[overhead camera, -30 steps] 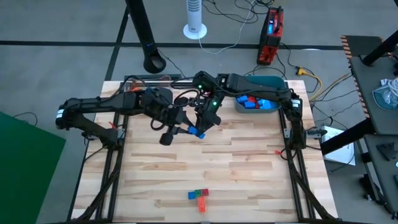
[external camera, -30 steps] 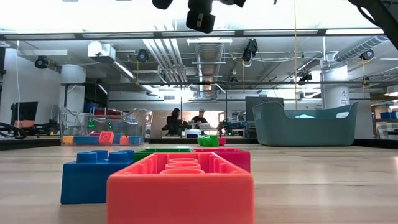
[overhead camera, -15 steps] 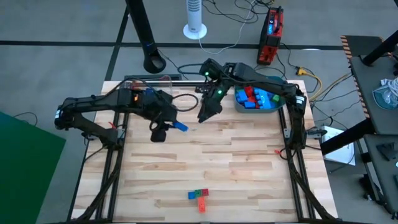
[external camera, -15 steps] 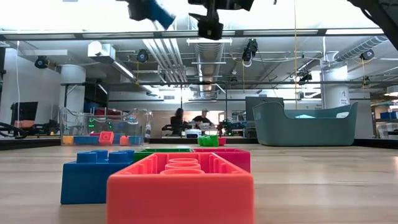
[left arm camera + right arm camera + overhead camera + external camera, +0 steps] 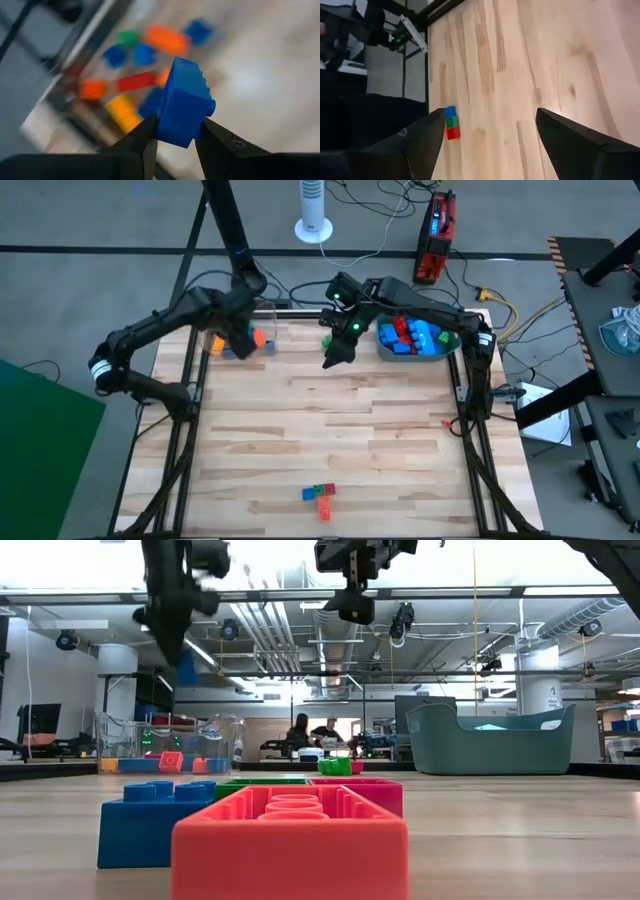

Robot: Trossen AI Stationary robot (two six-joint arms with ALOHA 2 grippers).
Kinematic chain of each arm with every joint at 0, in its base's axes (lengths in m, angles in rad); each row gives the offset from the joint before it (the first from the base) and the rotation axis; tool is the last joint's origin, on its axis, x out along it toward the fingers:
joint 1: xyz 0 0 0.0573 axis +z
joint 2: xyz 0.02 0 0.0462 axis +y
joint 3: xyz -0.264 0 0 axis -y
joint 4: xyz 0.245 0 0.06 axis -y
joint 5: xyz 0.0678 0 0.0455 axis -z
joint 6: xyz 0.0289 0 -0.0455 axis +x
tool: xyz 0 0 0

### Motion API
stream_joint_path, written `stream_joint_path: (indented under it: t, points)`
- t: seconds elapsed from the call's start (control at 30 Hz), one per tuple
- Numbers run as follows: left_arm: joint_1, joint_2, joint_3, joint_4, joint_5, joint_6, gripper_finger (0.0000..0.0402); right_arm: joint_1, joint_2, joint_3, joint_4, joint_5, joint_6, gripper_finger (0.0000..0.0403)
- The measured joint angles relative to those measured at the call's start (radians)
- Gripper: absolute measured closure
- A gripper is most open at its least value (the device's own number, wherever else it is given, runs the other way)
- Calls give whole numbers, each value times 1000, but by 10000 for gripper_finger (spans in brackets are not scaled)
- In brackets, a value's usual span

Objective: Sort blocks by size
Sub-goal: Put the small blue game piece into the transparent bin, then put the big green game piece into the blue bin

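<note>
Both arms are dark, nearly black, built of slim tubular links with bulkier rounded joints. The left arm carries a white band near its base. The right arm shows a small green light near its wrist.

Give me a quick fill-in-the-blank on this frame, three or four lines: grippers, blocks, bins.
1. The left gripper is shut on a ____ block.
2. The right gripper holds ____.
3. The teal tub sits at the table's far ____ corner.
4. Above the clear box hangs the ____ arm.

Missing words: blue; nothing; right; left
</note>
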Motion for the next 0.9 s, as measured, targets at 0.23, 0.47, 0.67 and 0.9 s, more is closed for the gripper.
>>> stream_joint_path:
  t: [0.23, 0.47, 0.67, 0.9]
  points:
    - [208, 26, -59, 28, -89, 25, 255, 3, 0, -8, 40, 3, 27, 114]
    - [223, 2, -63, 30, -14, -2, 232, 33, 0, -18, 45, 119, 103, 110]
    - [130, -95, -64, 44, 254, -149, 232, 87, -5, -20, 41, 266, 290, 118]
    - [-131, -294, -124, 208, 242, -320, 231, 198, 3, -23, -18, 519, 550, 163]
